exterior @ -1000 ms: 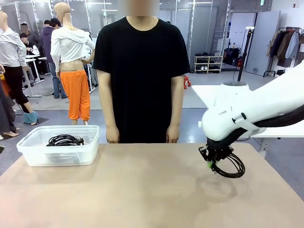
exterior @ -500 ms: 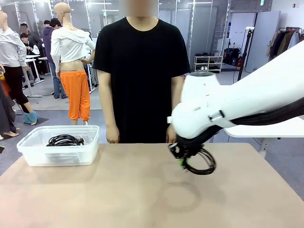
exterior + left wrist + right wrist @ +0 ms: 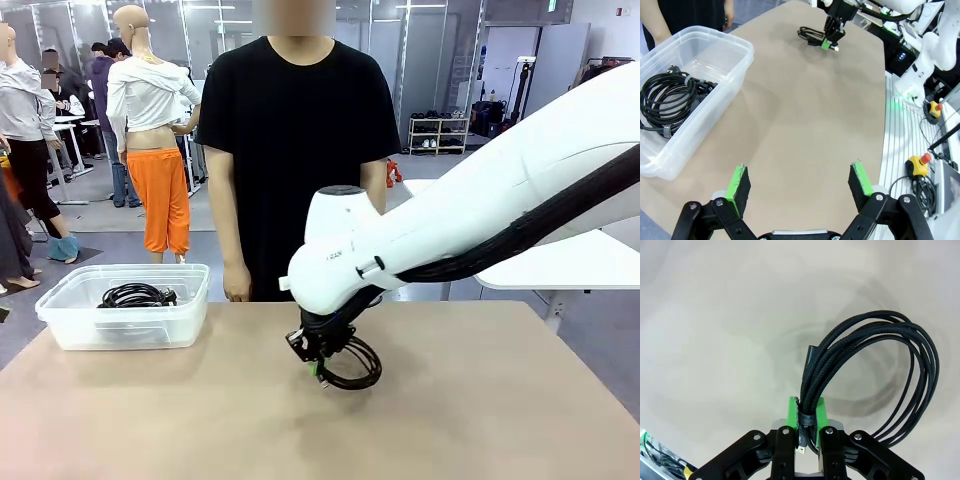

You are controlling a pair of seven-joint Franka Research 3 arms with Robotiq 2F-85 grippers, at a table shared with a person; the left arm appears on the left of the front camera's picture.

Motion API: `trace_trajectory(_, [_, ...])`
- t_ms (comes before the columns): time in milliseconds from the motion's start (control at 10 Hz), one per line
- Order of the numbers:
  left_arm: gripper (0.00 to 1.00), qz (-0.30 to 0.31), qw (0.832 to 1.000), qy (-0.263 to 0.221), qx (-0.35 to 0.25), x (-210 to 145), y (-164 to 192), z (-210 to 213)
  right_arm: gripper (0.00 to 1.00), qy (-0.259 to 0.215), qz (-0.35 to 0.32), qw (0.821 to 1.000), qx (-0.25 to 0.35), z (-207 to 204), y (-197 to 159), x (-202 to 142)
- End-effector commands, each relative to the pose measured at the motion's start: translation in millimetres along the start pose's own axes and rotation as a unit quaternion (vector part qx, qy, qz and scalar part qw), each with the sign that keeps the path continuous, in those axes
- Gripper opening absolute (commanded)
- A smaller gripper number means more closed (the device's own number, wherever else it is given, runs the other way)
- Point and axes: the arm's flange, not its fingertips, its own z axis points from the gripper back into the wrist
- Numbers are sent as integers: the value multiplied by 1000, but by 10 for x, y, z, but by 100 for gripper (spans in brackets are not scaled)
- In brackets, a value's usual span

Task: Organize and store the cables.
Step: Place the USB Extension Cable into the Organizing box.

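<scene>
On the tan table (image 3: 180, 420), right of the clear plastic bin (image 3: 60, 325) holding 1 cable coil (image 3: 135, 294), the right gripper (image 3: 316, 368) clamps a coiled black cable (image 3: 352, 366) while the left gripper (image 3: 800, 180) hangs spread.

The right hand (image 3: 806, 415) pinches a coiled black cable (image 3: 875, 375) at its tie, green pads (image 3: 791, 412) tight on the bundle. The loop hangs over the tan table (image 3: 715, 315), casting a shadow.

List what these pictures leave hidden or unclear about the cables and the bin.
- Carried cable, right wrist view: its plug ends, partly hidden by the right hand.
- Bin, left wrist view: its near end, cut off by the picture's edge.
- Stored cables, front view: their number, blurred by the bin's cloudy wall.
</scene>
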Motion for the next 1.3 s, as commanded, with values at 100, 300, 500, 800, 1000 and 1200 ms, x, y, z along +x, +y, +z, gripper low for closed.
trace_trajectory(100, [100, -8, 1000, 2, 0, -4, 6, 29, 0, 14, 27, 1000, -2, -64, 134, 104])
trace_trajectory(300, [100, -8, 1000, 2, 0, -4, 6, 29, 25, 13, 19, 1000, 19, -91, 100, 57])
trace_trajectory(500, [100, -8, 1000, 2, 0, -4, 6, 29, 74, 8, 20, 999, 30, -90, 56, -9])
trace_trajectory(800, [100, -8, 1000, 2, 0, -4, 6, 29, 100, -17, 22, 999, 41, 20, -140, -132])
trace_trajectory(1000, [100, 20, 1000, -6, 4, -1, -21, 2, 100, -49, 28, 997, 58, 230, -404, -319])
trace_trajectory(1200, [100, 35, 999, -6, 13, -1, -27, 0, 100, -77, 57, 993, 64, 527, -828, -632])
